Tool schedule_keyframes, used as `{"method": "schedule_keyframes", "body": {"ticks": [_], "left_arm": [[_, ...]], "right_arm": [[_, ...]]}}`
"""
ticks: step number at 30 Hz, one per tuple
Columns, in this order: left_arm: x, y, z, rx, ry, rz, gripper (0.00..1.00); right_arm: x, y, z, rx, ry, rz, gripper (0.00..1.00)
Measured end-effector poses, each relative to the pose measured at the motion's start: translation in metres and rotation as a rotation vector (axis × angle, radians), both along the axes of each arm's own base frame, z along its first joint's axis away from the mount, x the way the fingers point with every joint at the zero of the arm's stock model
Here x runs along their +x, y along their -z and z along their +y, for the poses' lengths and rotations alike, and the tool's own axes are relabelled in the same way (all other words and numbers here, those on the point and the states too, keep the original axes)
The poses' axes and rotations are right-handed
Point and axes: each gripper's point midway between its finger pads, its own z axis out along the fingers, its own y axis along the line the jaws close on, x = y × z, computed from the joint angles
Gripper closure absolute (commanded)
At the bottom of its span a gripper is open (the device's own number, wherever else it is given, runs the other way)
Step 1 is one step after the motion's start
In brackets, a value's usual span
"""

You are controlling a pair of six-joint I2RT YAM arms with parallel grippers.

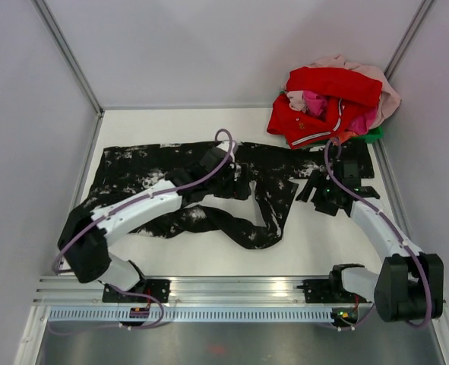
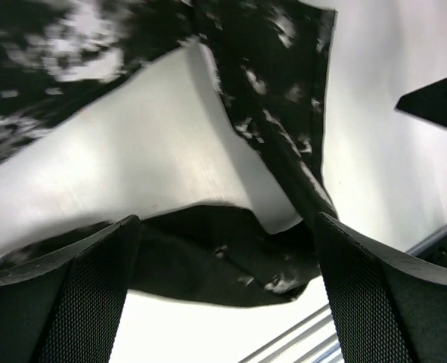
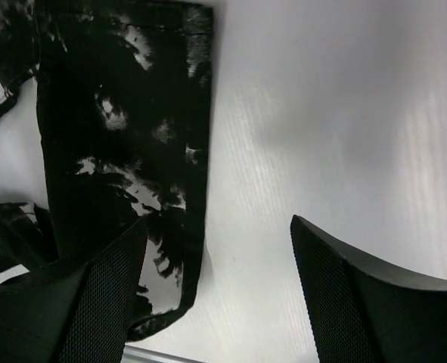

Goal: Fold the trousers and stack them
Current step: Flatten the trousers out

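Top external: left hand [image 1: 238,181] and right hand [image 1: 317,196] spread wide, empty, over trousers [image 1: 133,163].

Bare table [image 1: 300,243] in front of the trousers [image 1: 133,163]; clothes pile [image 1: 330,103] crowds far-right corner.

Black trousers [image 1: 133,163] blotched irregularly with white lie on a white tabletop [image 1: 209,258], beside a red garment [image 1: 330,84] with white trim and pink clothes [image 1: 313,101], and the white arms [image 1: 133,209] carry purple cables [image 1: 226,156].

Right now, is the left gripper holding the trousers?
No, the left gripper stands wide open above the trousers, gripping nothing.
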Motion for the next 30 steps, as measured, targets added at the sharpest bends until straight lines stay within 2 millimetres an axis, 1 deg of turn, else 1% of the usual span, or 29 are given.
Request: {"method": "schedule_keyframes", "body": {"ticks": [1, 2, 3, 5, 7, 9, 13, 15, 17, 19, 22, 24, 26, 29, 30], "left_arm": [[0.0, -0.011, 0.01, 0.009, -0.026, -0.024, 0.0], [-0.001, -0.019, 0.02, 0.022, -0.051, -0.041, 0.0], [-0.003, -0.026, 0.03, 0.038, -0.078, -0.055, 0.0], [-0.005, -0.035, 0.053, 0.072, -0.135, -0.077, 0.0], [-0.01, -0.039, 0.076, 0.104, -0.19, -0.087, 0.0], [-0.017, -0.038, 0.099, 0.129, -0.245, -0.089, 0.0], [-0.035, -0.039, 0.146, 0.146, -0.368, -0.096, 0.0], [-0.042, -0.042, 0.167, 0.131, -0.43, -0.109, 0.0], [-0.048, -0.045, 0.187, 0.117, -0.5, -0.122, 0.0], [-0.051, -0.044, 0.205, 0.114, -0.575, -0.121, 0.0], [-0.051, -0.035, 0.229, 0.134, -0.679, -0.089, 0.0], [-0.05, -0.026, 0.238, 0.156, -0.721, -0.062, 0.0], [-0.05, -0.015, 0.244, 0.18, -0.75, -0.035, 0.0], [-0.05, 0.0, 0.257, 0.21, -0.806, 0.007, 0.0], [-0.05, 0.004, 0.263, 0.215, -0.831, 0.023, 0.0]], "right_arm": [[0.002, 0.004, 0.005, -0.008, -0.018, 0.002, 0.18], [0.006, 0.009, 0.012, -0.017, -0.044, 0.005, 0.18], [0.009, 0.013, 0.016, -0.027, -0.055, 0.008, 0.17], [0.015, 0.02, 0.014, -0.048, -0.049, 0.008, 0.18], [0.025, 0.027, 0.01, -0.074, -0.03, 0.001, 0.18], [0.035, 0.037, 0.006, -0.095, -0.015, -0.001, 0.19], [0.05, 0.057, 0.003, -0.121, -0.002, 0.026, 0.27], [0.058, 0.063, 0.005, -0.127, 0.0, 0.019, 0.27], [0.069, 0.06, 0.01, -0.125, -0.004, -0.023, 0.27], [0.075, 0.06, 0.016, -0.124, -0.007, -0.047, 0.28], [0.085, 0.063, 0.019, -0.137, 0.001, -0.075, 0.29], [0.095, 0.063, 0.02, -0.149, 0.016, -0.101, 0.33], [0.104, 0.063, 0.02, -0.156, 0.035, -0.123, 0.4], [0.113, 0.066, 0.018, -0.171, 0.068, -0.141, 0.58], [0.116, 0.067, 0.017, -0.174, 0.077, -0.146, 0.83]]}}
